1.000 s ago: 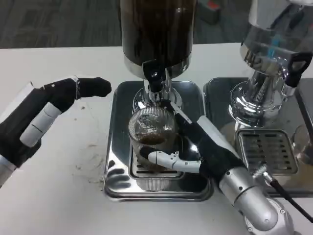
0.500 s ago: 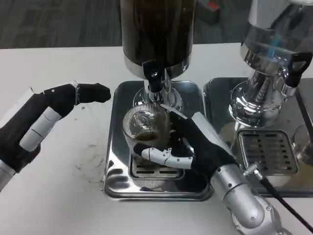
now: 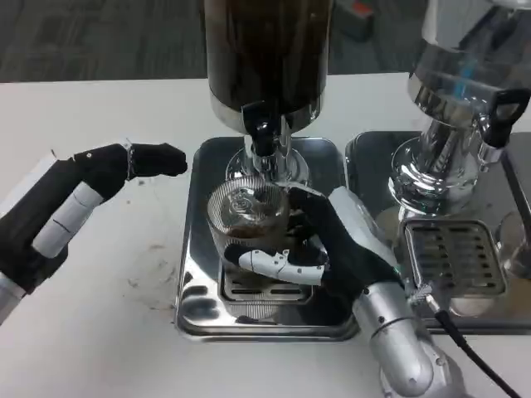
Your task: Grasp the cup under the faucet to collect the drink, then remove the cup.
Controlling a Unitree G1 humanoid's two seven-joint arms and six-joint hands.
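While gripped by right hand (image 3: 332,249), ribbed, seemingly glass cup (image 3: 246,217).

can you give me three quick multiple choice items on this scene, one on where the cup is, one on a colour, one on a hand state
1. Where is the cup?
A. on the bare table
B. on the drip tray below the faucet
C. under the second dispenser

2. What colour is the drink in the cup?
A. dark brown
B. green
C. clear

3. What is the right hand doing?
A. lying flat on the table
B. gripping the cup
C. pressing the faucet

Answers: 1 B, it stands on the tray's grate; 2 A, a brown layer sits at the bottom; 3 B, its fingers wrap the glass.
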